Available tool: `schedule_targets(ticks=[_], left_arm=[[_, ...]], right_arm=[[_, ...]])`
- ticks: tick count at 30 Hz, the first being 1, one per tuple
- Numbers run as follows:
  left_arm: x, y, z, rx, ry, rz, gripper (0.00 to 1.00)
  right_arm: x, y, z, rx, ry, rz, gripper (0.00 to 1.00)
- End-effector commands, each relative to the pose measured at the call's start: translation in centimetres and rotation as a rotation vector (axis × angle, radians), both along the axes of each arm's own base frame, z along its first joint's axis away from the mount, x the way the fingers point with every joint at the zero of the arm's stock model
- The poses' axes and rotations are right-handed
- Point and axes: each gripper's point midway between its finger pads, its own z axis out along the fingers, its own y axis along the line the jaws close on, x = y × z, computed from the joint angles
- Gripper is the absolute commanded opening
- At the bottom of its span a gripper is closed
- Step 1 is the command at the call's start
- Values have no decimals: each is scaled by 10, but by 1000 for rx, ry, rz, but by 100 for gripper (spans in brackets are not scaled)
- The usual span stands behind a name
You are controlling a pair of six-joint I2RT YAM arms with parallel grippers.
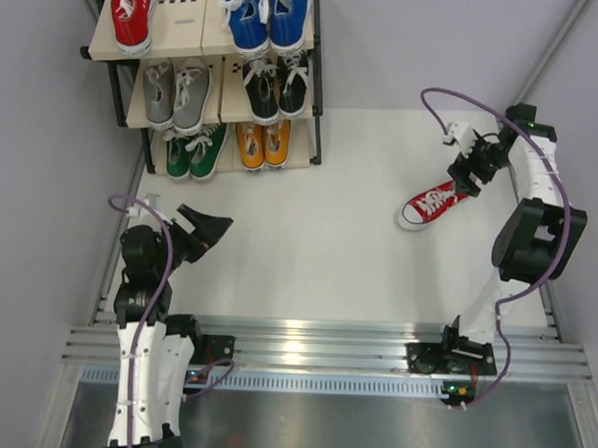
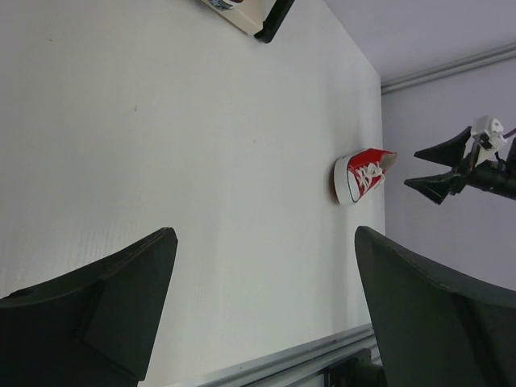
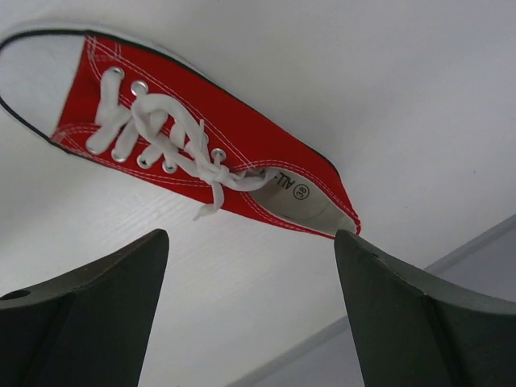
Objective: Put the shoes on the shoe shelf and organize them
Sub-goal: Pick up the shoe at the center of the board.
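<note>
Your spread right gripper (image 1: 468, 174) hovered over the last red shoe (image 1: 432, 203), well right of the shoe shelf (image 1: 178, 30); next, lower and pinch it.

The bench (image 1: 308, 244) is wide and bare between the shoe shelf (image 1: 316, 107) and the lone red shoe (image 1: 432, 204), so the right end effector (image 1: 465, 176) has a free way across. On the top board (image 1: 183, 31) a gap sits between the other red shoe (image 1: 131, 12) and the blue pair (image 1: 267, 16). The lower boards (image 1: 222, 103) are full. Walls (image 1: 35, 175) stand close on both sides.
</note>
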Motion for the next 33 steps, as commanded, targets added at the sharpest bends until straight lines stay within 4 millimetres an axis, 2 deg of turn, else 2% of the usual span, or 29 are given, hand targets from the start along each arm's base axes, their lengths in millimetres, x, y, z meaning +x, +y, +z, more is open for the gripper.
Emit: schedule_targets(ticks=[1, 5, 7, 19, 22, 23, 25, 26, 27, 30, 31, 33], left_arm=[[-4, -7, 5, -23, -39, -36, 97], [-6, -9, 0, -51, -20, -34, 97], [-6, -9, -2, -61, -14, -34, 97], [-13, -17, 2, -127, -9, -53, 97], [-15, -19, -1, -147, 1, -57, 97], [-16, -20, -2, -157, 8, -63, 97], [-17, -21, -2, -164, 10, -67, 97], [-17, -22, -3, -171, 17, -71, 97], [-17, -22, -3, -174, 18, -72, 97], [-19, -26, -6, -194, 36, -88, 96], [-19, -27, -8, -203, 50, -99, 96], [-22, -32, -9, -221, 66, -127, 96]], right_arm=[[25, -22, -1, -196, -82, 153, 83], [51, -29, -5, -225, -135, 142, 79], [59, -29, -14, -232, -127, 151, 76], [80, 2, -63, -269, -99, 266, 62], [79, 4, -76, -282, -66, 280, 50], [78, 6, -79, -278, -56, 285, 41], [74, 7, -86, -267, -34, 285, 33], [71, 8, -89, -261, -22, 283, 24], [66, 10, -90, -250, -6, 283, 20], [53, 17, -90, -190, 45, 233, 4], [50, 23, -84, -147, 47, 216, 0], [42, 33, -75, -63, 78, 116, 0]])
